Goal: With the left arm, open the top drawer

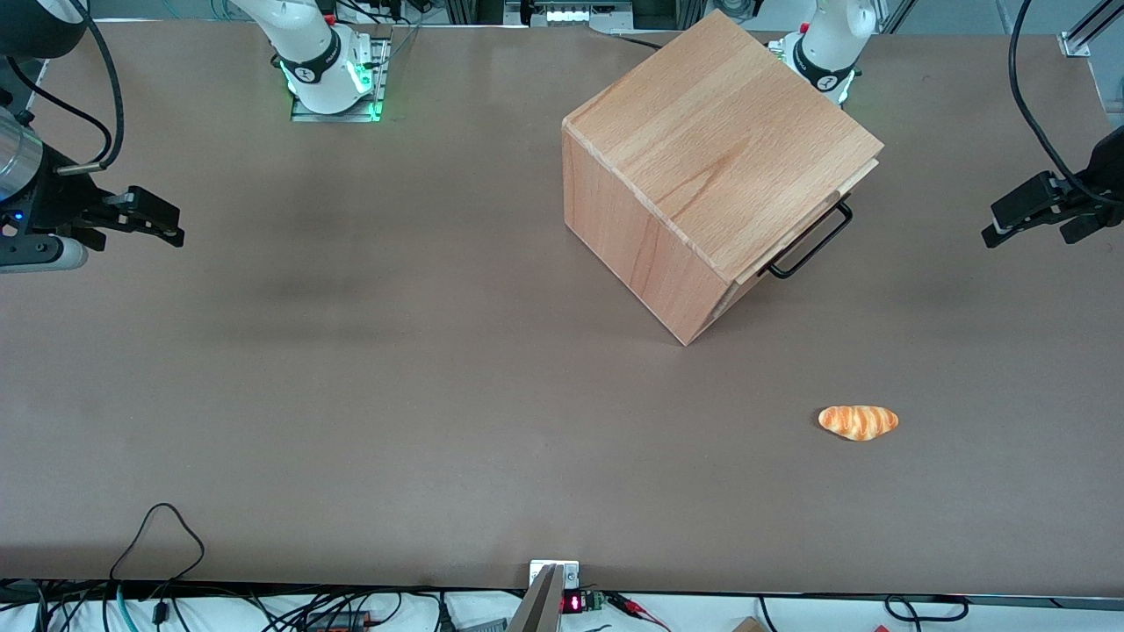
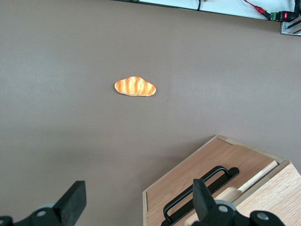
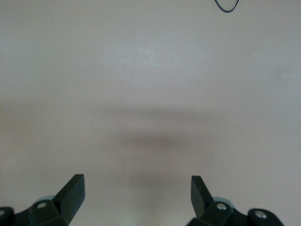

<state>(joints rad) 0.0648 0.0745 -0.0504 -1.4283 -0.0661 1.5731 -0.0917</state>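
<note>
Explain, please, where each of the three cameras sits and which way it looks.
Front view: high at the table edge, looking down on the table, the wooden cabinet, the bread roll and both arms; the left gripper hangs above the table at the working arm's end.
Left wrist view: on the working arm, looking down past its open fingers at the top drawer and its handle.
Right wrist view: on the parked arm, showing bare table and its own fingers.
Shared: front and left wrist views both show roll and handle.
</note>
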